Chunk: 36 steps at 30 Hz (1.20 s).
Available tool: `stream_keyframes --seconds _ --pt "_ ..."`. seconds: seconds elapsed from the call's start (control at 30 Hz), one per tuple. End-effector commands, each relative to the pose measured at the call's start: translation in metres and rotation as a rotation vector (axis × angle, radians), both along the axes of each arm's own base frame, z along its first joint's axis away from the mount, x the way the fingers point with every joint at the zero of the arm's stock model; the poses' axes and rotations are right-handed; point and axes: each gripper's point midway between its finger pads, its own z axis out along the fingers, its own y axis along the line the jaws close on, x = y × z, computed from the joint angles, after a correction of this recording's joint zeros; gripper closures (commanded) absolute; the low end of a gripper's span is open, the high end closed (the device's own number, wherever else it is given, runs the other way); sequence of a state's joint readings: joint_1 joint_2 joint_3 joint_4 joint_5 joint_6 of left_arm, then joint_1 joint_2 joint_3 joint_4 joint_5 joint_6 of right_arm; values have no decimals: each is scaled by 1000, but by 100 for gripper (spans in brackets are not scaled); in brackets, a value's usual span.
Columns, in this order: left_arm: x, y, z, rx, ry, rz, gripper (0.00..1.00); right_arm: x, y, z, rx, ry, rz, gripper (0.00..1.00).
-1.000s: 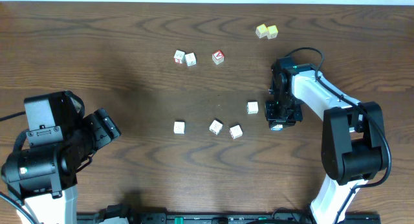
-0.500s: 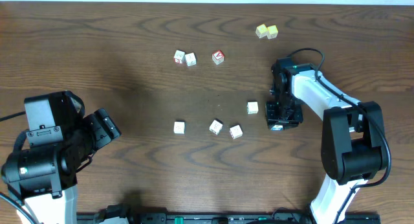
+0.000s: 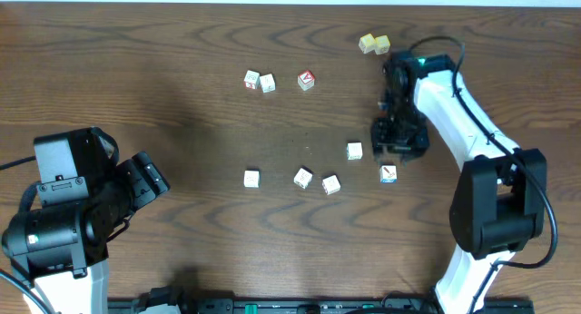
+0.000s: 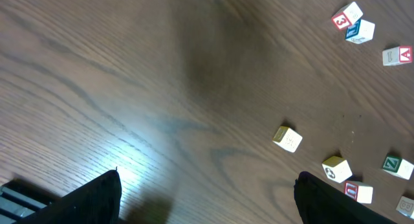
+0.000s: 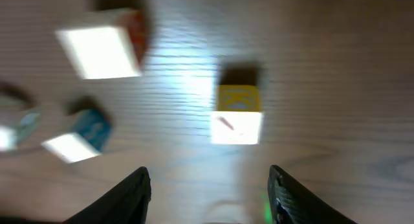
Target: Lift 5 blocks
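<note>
Five blocks sit loose on the tabletop (image 3: 136,69), a ragged row around the middle, shifted toward the right edge: leftmost block (image 3: 251,179), second block (image 3: 302,178), third block (image 3: 331,184), fourth block (image 3: 354,151) set a bit farther back, and the rightmost block (image 3: 388,174), which has a mark on top. All five lie flat and apart from each other, none lifted. The right fingers (image 3: 397,142) hang just behind the rightmost block, not touching it. On my right wrist feed they (image 5: 132,195) are spread with nothing between them, so released. That feed is blurred: I see four cubes but can't match them to the row. The left fingers (image 3: 152,176) are parked near the left edge toward the near corner, well apart from everything. On the left wrist feed they (image 4: 97,198) are wide apart and hold nothing. Toward the far edge: a white cube pair (image 3: 260,82), a red-faced cube (image 3: 306,80) and a yellow cube pair (image 3: 374,44).
</note>
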<state>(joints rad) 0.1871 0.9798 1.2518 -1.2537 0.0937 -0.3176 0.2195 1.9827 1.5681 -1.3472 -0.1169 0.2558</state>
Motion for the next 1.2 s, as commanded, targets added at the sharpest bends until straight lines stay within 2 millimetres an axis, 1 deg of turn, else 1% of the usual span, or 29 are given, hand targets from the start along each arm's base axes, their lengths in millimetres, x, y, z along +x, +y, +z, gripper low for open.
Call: stream_keyframes --seconds 0.0,0.07,0.23,0.3,0.37,0.43,0.47,0.5,0.57,0.6,0.63,0.7,0.8,0.97,1.17 --pt "0 2 3 11 -5 13 14 5 43 15 123 -28 39 44" --pt "0 2 3 11 -5 13 14 8 64 17 168 -58 65 44" --pt "0 2 3 11 -5 13 14 15 116 16 214 -135 47 44" --pt "0 2 3 11 -5 13 14 13 142 16 227 -178 72 43" --pt "0 2 3 11 -5 13 14 12 152 13 182 -208 48 43" --pt "0 2 3 11 -5 13 14 9 154 11 97 -235 -33 41" --pt "0 2 3 11 -5 13 14 7 156 10 62 -246 -88 38" --pt "0 2 3 11 -5 13 14 1 167 10 55 -248 -148 30" --pt "0 2 3 11 -5 13 14 -3 182 11 69 -268 -149 29" --pt "0 2 3 11 -5 13 14 -4 185 11 59 -283 -152 26" --pt "0 2 3 11 -5 13 14 -5 185 11 38 -297 -169 26" --pt "0 2 3 11 -5 13 14 -10 186 9 -4 -320 -214 26" --pt "0 2 3 11 -5 13 14 -19 192 7 -22 -315 -284 27" --pt "0 2 3 11 -5 13 14 -26 180 -5 -108 -348 -397 28" --pt "0 2 3 11 -5 13 14 -25 177 -27 -100 -354 -429 28"
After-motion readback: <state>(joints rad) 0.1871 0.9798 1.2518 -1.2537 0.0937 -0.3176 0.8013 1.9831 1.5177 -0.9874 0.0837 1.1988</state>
